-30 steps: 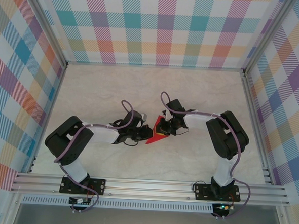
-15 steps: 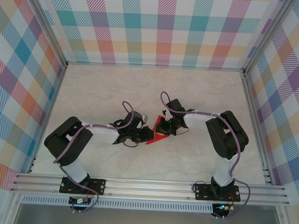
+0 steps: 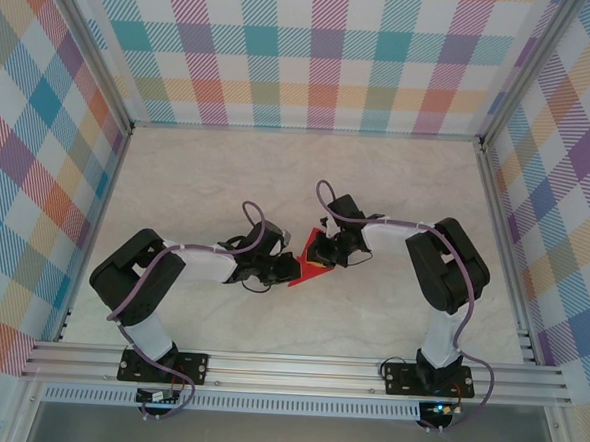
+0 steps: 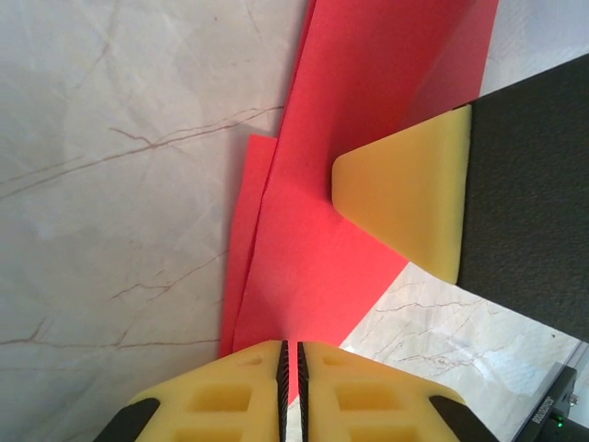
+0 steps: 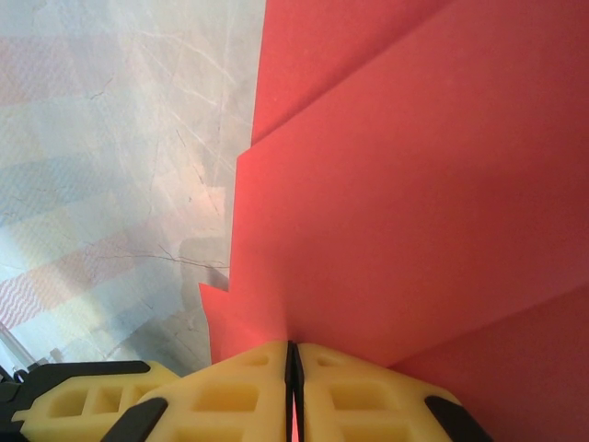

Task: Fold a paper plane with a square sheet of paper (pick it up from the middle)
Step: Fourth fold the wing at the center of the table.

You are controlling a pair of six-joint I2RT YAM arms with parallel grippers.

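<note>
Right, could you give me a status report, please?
Left gripper slightly open and right gripper shut on bright red paper sheet. Sheet partly folded, layers overlapping. No obstruction seen.

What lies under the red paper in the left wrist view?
Pale marbled table shows beside the red paper, past its left edge and lower right corner. The part directly beneath is covered, so whether the sheet rests on the table cannot be told.

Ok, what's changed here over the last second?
The left gripper crept slightly back toward its base, and its arm shifted a touch with it. Nothing was taken hold of or let go. The right gripper and the paper look unmoved, and the right gripper stays shut on the paper, while the left has opened slightly.
</note>
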